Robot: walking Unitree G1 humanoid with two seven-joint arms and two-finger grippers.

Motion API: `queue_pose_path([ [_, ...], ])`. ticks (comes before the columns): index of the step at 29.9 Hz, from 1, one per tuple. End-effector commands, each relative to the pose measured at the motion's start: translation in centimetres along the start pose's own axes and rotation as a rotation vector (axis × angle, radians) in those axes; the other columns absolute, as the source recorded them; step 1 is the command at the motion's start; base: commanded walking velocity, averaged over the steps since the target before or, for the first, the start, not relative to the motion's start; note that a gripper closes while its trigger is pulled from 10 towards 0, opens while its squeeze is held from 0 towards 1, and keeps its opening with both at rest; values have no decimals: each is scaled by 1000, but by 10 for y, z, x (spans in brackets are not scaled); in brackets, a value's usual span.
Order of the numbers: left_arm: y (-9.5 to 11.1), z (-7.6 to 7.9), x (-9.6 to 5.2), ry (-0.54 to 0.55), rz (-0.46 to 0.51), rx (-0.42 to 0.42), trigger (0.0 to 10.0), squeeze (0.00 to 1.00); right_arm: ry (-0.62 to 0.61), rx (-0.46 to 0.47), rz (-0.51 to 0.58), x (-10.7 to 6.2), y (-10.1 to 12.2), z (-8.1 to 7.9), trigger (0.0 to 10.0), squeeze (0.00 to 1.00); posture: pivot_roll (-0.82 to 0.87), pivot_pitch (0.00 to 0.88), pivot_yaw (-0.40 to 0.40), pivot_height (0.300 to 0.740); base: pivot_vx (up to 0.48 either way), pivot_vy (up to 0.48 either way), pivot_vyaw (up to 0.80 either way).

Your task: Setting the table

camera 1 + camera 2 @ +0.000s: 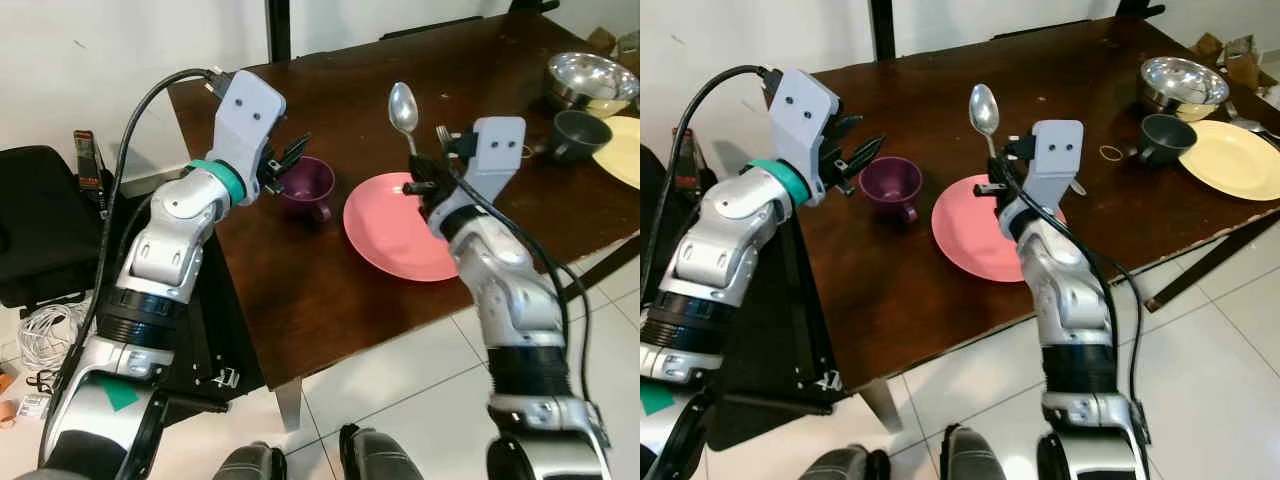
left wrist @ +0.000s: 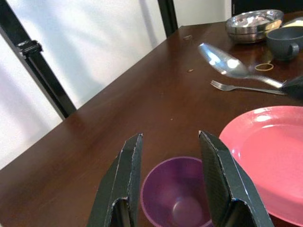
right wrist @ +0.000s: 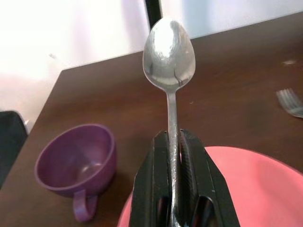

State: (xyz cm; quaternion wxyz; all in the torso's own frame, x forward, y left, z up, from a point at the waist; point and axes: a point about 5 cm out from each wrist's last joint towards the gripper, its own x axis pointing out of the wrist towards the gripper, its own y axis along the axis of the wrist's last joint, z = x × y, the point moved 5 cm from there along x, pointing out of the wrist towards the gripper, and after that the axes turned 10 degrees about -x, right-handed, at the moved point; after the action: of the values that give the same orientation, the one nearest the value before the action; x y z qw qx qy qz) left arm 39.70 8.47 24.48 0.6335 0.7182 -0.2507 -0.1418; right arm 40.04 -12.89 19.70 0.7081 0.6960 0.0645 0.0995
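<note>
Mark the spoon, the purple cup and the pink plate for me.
spoon [image 3: 169, 54], right wrist view, on its bowl.
purple cup [image 1: 312, 181], left eye view, on its inner wall.
pink plate [image 1: 970, 232], right eye view, on the bare left part of its surface.

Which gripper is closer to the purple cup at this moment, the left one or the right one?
Left. The left gripper hovers open just above the purple cup, fingers either side of its rim. The right gripper is over the pink plate, shut on the spoon.
</note>
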Motion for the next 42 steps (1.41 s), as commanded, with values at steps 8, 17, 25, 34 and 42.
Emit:
queue_pose_path([
  [8, -8, 0, -11, 17, -34, -21, 10000, 0, 110, 4, -80, 19, -20, -33, 10000, 0, 42, 90, 43, 740, 0, 0, 0],
  [17, -8, -4, -20, 28, -59, -25, 10000, 0, 187, 88, -137, 14, -37, -62, 10000, 0, 49, 116, 57, 740, 0, 0, 0],
  [25, -9, -1, -17, 24, -74, -44, 10000, 0, 184, 107, -182, 6, -58, -72, 10000, 0, 36, 130, 74, 740, 0, 0, 0],
  [34, -8, 0, -17, 20, -76, -48, 10000, 0, 84, 6, -101, 9, -38, -40, 10000, 0, 35, 131, 76, 740, 0, 0, 0],
  [42, -10, 4, -17, 15, -78, -62, 10000, 0, -70, -189, 55, -5, 12, 33, 10000, 0, 11, 125, 73, 740, 0, 0, 0],
])
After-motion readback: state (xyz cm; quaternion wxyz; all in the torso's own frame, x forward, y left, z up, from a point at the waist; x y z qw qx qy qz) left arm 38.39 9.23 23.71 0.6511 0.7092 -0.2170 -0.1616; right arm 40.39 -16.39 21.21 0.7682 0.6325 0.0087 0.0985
